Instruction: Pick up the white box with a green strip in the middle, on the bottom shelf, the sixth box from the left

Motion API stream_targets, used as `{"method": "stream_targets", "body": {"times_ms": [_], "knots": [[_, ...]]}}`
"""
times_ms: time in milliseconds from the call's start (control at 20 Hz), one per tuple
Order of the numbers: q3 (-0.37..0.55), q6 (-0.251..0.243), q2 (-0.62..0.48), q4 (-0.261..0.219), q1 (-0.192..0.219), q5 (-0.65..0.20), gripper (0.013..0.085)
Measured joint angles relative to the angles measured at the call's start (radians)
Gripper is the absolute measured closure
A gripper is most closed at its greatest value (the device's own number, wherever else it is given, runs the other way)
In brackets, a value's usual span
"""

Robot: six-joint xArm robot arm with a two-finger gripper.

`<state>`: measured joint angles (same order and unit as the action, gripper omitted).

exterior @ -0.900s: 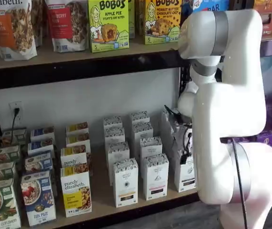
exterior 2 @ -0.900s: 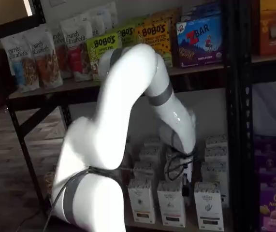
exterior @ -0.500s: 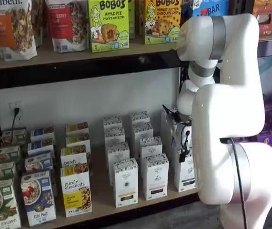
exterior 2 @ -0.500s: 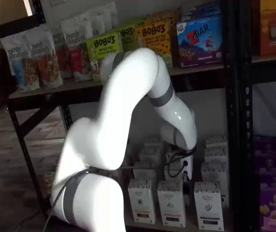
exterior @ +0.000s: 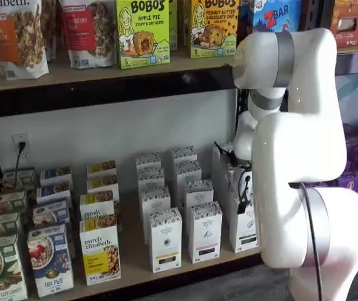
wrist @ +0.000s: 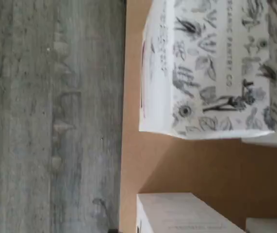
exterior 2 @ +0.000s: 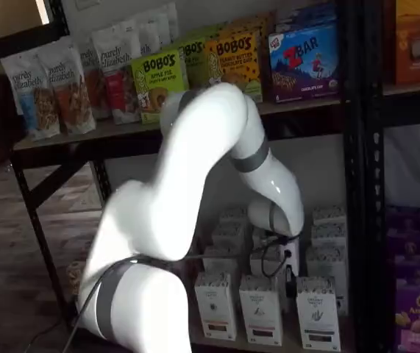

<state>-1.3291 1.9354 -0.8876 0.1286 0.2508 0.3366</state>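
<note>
The white box (exterior: 244,231) stands at the front of the right-most white column on the bottom shelf (exterior: 135,266); it also shows as the white box (exterior 2: 316,315). Its speckled top (wrist: 211,68) shows in the upper right of the wrist view, standing on the tan board. My gripper (exterior: 241,199) hangs on the white arm just above and behind this box, with a black cable beside it, and shows again as the gripper (exterior 2: 289,265). Its fingers are mostly hidden by the wrist body. It is open and holds nothing.
Two more columns of white boxes (exterior: 165,239) stand left of the target, then "purely elizabeth" boxes (exterior: 100,251) and cereal boxes (exterior: 50,260). Purple boxes (exterior 2: 418,316) fill the neighbouring rack past a black upright (exterior 2: 360,184). Grey floor (wrist: 51,116) lies before the shelf edge.
The arm has swung a little, and the gripper has shifted slightly over the right-most white column. No box has moved.
</note>
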Motion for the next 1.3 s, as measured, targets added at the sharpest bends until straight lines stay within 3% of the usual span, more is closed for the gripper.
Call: {"method": "stream_targets", "body": {"times_ms": [150, 350, 750, 900, 1150, 1300], "knots": [[-0.041, 0.011, -0.026, 0.004, 0.009, 0.017, 0.0130], [-0.084, -0.039, -0.052, -0.061, 0.018, 0.040, 0.0130], [-0.144, -0.238, -0.101, -0.299, 0.032, 0.073, 0.0130], [-0.164, -0.263, -0.118, -0.329, 0.034, 0.094, 0.0130], [-0.191, -0.263, -0.144, -0.330, 0.035, 0.098, 0.0130], [-0.206, -0.284, -0.157, -0.356, 0.037, 0.098, 0.0130]]}}
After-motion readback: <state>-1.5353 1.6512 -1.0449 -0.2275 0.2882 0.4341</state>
